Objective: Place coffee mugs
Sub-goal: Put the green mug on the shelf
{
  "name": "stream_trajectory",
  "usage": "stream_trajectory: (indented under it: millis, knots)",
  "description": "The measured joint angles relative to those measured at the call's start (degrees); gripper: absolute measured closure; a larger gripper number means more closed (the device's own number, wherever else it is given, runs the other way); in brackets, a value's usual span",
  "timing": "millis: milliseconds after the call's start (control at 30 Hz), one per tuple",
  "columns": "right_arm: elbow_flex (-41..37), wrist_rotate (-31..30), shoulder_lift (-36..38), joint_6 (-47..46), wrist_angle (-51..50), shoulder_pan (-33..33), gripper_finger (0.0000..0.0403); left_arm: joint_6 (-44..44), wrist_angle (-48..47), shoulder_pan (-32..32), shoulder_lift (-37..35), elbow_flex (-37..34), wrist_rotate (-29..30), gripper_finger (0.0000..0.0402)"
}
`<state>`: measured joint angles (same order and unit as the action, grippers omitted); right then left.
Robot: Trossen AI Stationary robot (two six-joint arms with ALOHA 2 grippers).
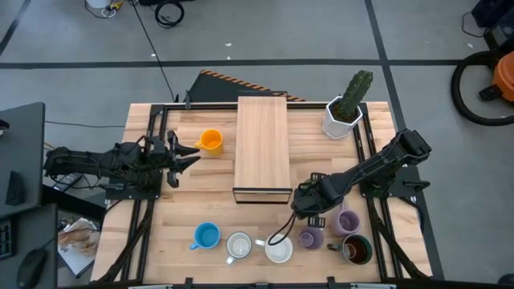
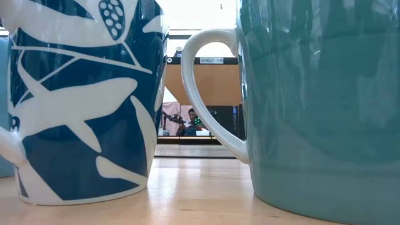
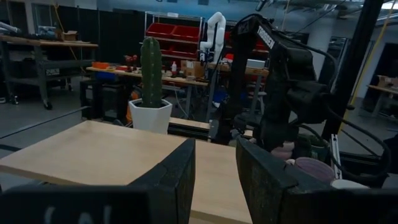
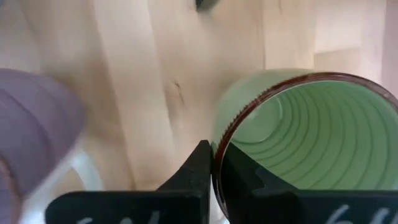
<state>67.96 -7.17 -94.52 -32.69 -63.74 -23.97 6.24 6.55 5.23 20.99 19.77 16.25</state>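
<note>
While left gripper (image 1: 191,154) waits parted, right gripper (image 4: 214,163) pinches green mug (image 4: 305,137) rim.

You have an orange mug (image 1: 210,141), a blue mug (image 1: 206,236) and two purple mugs (image 1: 348,221). The green mug (image 4: 305,140) shows a dark red-brown rim; the cactus (image 1: 356,88) sits in a white planter (image 1: 340,120).

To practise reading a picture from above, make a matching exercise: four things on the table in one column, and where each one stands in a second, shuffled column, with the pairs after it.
Things:
1. orange mug
2. cactus pot
3. blue mug
4. green mug

Places:
A. at the table's far right corner
B. near the front edge, left end of the row of mugs
C. rim between the right gripper's fingers
D. beside the left gripper, left of the wooden board

Pairs: 1-D, 2-A, 3-B, 4-C
</note>
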Motion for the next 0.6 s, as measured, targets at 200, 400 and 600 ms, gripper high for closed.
stream_trajectory:
  millis: [200,400,600]
  knots:
    - [1.77,0.84,0.02,1.98,-7.44,1.26,0.0367,0.21,0.02,0.00,0.00,0.00,-0.02,0.0280]
    - [5.63,-0.88,1.46,5.54,-13.96,2.33,0.0376,1.52,-0.12,0.00,0.00,0.00,-0.04,0.0280]
    - [10.07,-6.22,5.23,10.65,-18.88,5.17,0.0372,3.24,-1.25,-0.02,0.00,0.00,-0.31,0.0280]
